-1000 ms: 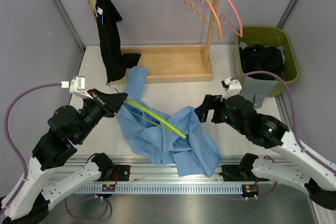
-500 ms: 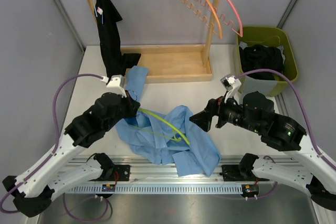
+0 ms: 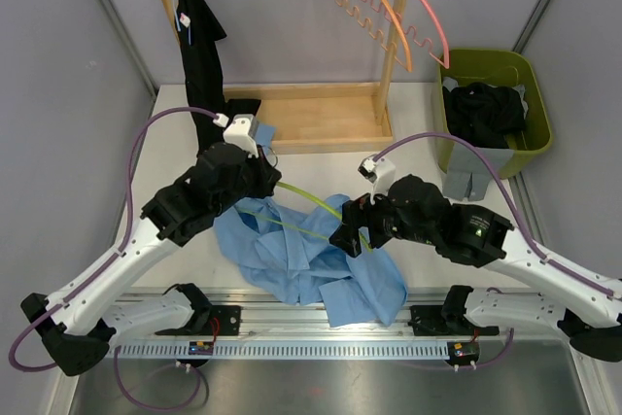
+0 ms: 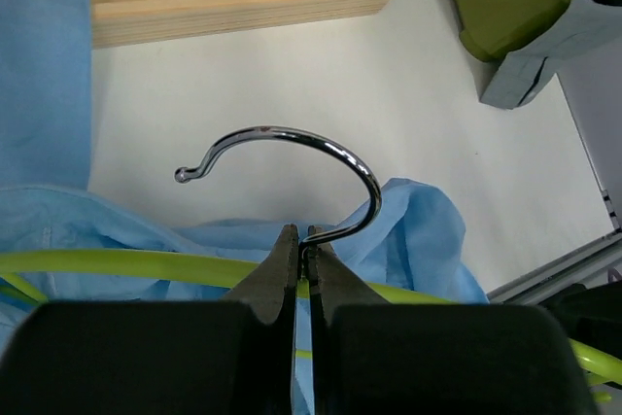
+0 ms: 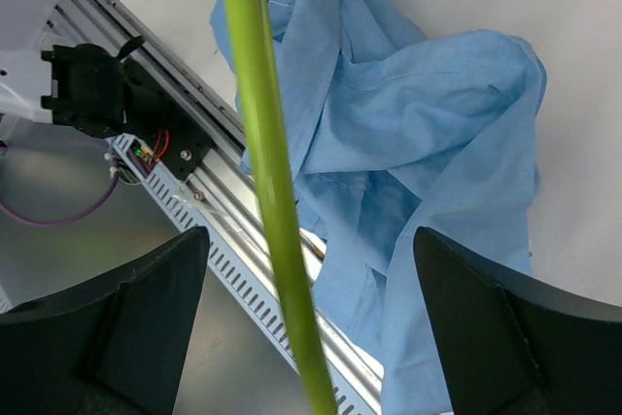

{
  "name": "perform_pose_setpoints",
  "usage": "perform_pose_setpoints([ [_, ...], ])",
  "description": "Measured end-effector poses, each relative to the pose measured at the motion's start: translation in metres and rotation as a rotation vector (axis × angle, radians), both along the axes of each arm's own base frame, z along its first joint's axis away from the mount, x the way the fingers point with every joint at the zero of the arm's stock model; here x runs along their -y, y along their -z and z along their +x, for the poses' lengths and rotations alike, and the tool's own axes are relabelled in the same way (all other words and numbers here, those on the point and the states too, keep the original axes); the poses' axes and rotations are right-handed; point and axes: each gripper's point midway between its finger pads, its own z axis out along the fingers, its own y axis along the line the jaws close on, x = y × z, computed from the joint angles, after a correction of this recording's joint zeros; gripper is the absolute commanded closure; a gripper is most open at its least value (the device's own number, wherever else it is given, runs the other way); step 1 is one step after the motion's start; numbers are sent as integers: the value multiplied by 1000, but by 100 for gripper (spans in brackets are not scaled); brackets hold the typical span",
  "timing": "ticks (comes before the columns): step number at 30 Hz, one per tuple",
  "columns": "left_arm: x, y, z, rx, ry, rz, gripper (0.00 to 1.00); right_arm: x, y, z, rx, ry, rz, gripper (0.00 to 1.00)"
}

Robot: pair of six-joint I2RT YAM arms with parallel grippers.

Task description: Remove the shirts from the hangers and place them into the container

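The left gripper [image 4: 301, 235] is clamped shut on the thin wire stem of a metal hook [image 4: 292, 133], right where the hook meets the green hanger [image 4: 146, 264]. The right gripper [image 5: 311, 337] stands wide open, with one arm of the green hanger passing between its fingers and touching neither.

A light blue shirt [image 3: 292, 259] lies crumpled on the white table under the hanger. Its fabric lies below the raised hanger, so it is already free. The olive-green container [image 3: 539, 114] sits at the far right, well apart from the shirt. It holds a black shirt [image 3: 484, 109], and a grey shirt [image 3: 466, 177] hangs over its near rim. Behind the arms stands a wooden rack [image 3: 321, 119] with another black shirt [image 3: 202, 55] hanging at its left and a bare pink hanger [image 3: 418, 7] and orange hanger [image 3: 374, 7] at its right.

The likely trouble is this: the left grip is on a narrow wire, so a pull from the right arm could twist the hook out between the jaws. If the right gripper closes on the bare bar and catches no cloth, the shirt will stay put.
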Motion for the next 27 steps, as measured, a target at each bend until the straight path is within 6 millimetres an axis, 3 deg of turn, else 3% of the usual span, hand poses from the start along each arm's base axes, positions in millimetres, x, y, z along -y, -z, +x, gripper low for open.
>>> perform_pose_setpoints([
  [3,5,-11,-1,15,29,-14,100,0,8,3,3,12,-30,23],
  [4,6,-14,-2,21,38,-17,100,1,9,4,5,16,-37,38],
  [8,9,-20,-2,27,62,-10,100,2,11,4,9,16,-50,80],
  [13,15,-7,4,-11,72,26,100,-5,9,-9,3,-45,-36,100],
  [16,18,-4,4,-22,79,29,97,-2,11,-8,1,-39,-46,100],
  [17,18,-4,4,-23,81,28,88,-1,10,-9,0,-39,-47,100],
  [18,18,-5,4,-21,83,27,53,-1,10,-9,2,-39,-45,100],
  [22,18,-12,3,-3,91,25,1,6,9,-6,8,-8,-49,100],
  [27,14,-33,2,40,82,-2,1,16,1,-4,37,24,-32,100],
])
